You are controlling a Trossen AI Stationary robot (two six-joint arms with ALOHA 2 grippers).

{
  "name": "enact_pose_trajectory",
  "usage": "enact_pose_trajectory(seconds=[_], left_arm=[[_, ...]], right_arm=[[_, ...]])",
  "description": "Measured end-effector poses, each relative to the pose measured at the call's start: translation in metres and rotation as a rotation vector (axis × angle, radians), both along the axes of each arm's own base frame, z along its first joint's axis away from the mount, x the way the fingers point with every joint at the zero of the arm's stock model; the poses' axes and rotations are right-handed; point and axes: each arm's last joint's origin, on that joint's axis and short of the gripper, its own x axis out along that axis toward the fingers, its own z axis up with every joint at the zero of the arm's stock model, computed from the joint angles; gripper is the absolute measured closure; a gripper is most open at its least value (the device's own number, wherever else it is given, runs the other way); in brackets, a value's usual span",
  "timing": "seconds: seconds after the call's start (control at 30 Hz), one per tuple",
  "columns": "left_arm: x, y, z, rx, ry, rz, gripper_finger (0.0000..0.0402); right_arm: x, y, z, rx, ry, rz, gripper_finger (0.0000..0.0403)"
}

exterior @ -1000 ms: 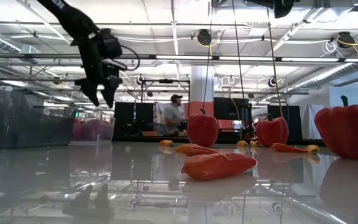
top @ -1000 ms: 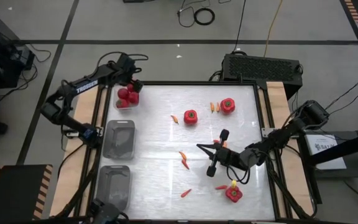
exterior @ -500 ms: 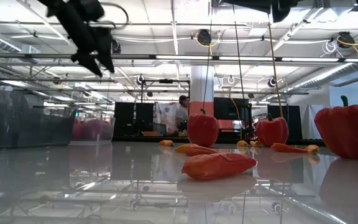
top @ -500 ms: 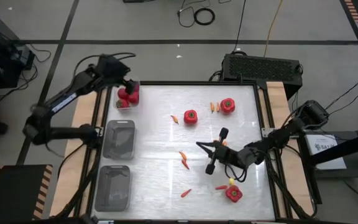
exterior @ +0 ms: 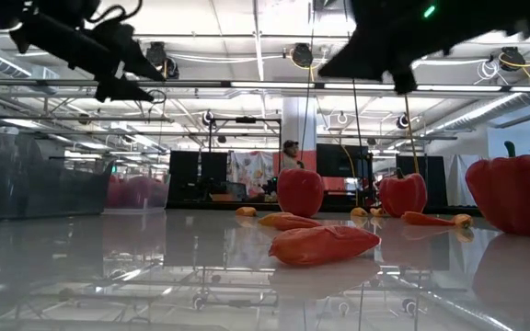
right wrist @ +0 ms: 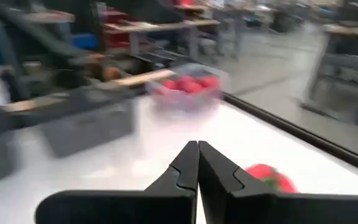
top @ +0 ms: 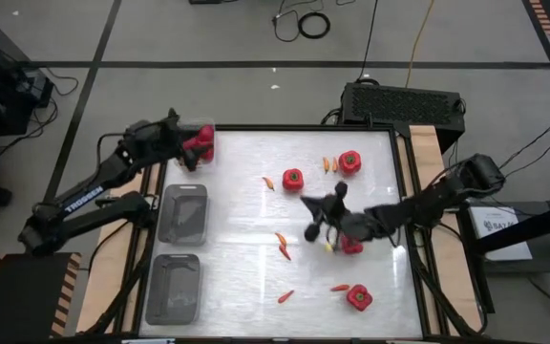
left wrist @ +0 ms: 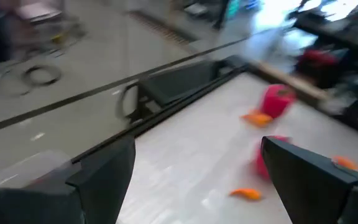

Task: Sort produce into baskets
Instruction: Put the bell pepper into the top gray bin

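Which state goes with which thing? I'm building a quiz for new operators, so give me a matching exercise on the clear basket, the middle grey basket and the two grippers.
Things:
1. clear basket
2. middle grey basket
3. left gripper
4. right gripper

States:
A. fingers shut, above the middle of the table
B. holds red tomatoes
C. empty
D. fingers open, near the clear basket

Pairs: 1-B, 2-C, 3-D, 4-A
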Motion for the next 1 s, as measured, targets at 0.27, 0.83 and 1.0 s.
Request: enact_pose_trajectory(seconds=[0.27,0.83,1.0], left_arm=[[0.007,-0.018,-0.013,0.050,-0.243,-0.121,0.0049],[0.010,-0.021,-0.030,0.266,-0.263,0.017,0.0049],[0.009,-0.019,-0.033,0.282,-0.216,0.026,0.0049]], right_arm=[[0.019,-0.087,0.003,0.185,0.108,-0.046,0.0365],[0.031,-0.141,-0.006,0.332,0.336,-0.050,0.0245],[0.035,-0.142,-0.014,0.302,0.359,-0.035,0.0222]])
